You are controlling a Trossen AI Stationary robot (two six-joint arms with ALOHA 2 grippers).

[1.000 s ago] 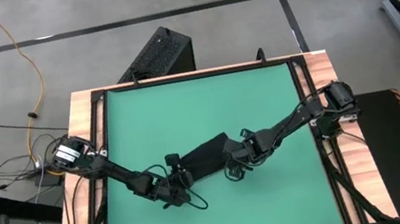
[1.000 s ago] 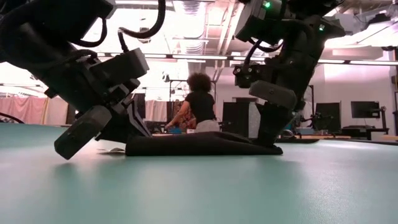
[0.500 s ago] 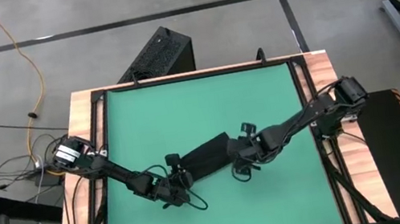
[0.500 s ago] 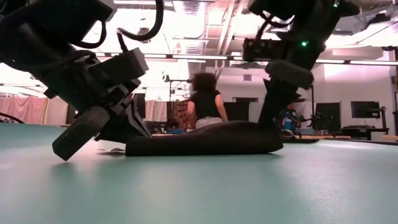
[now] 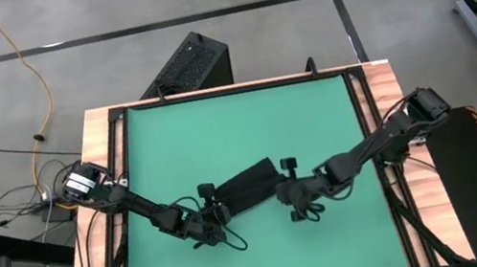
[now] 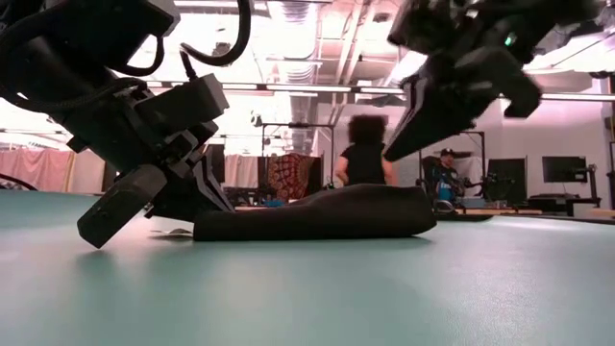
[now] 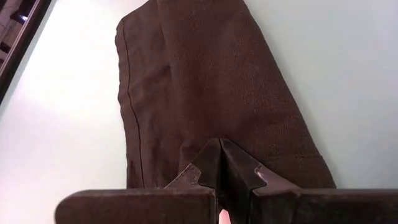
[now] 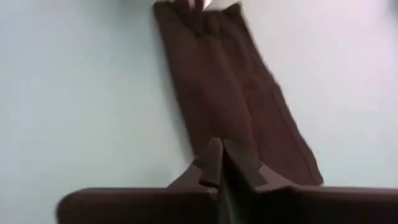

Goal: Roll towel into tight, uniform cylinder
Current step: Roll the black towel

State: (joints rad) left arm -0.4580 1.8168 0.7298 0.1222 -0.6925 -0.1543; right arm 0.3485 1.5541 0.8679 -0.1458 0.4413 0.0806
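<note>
The black towel [image 5: 246, 187] lies as a narrow folded strip, slanting across the middle of the green mat [image 5: 237, 124]. In the low view the towel [image 6: 317, 215] is flat at its left end and rounded and thicker at its right end. My left gripper [image 7: 221, 146] is shut, with its tips on the towel's left end. My right gripper [image 6: 389, 156] is shut and hangs above the towel's right end, clear of it. In its own wrist view my right gripper [image 8: 221, 144] looks along the whole strip [image 8: 230, 87]. My left gripper rests its shut fingertips [image 7: 219, 155] on the towel's top face [image 7: 217, 127] near the left end. It slants down from the table's left and near side, with the fingers lying along the strip. Whether any cloth is pinched between the tips I cannot tell. The towel lies on the mat.
A black ribbed box [image 5: 190, 62] stands on the floor beyond the table's far edge. A wooden frame [image 5: 368, 122] borders the mat. In the low view people [image 6: 365, 159] are in the room behind the table. Bare mat lies on the far and near sides of the towel.
My right gripper has come off the towel's right end and risen while rolling its wrist. The towel's right end lay flat a second ago and now lies rounded and thicker. Its left end has stayed in place under my left gripper.
</note>
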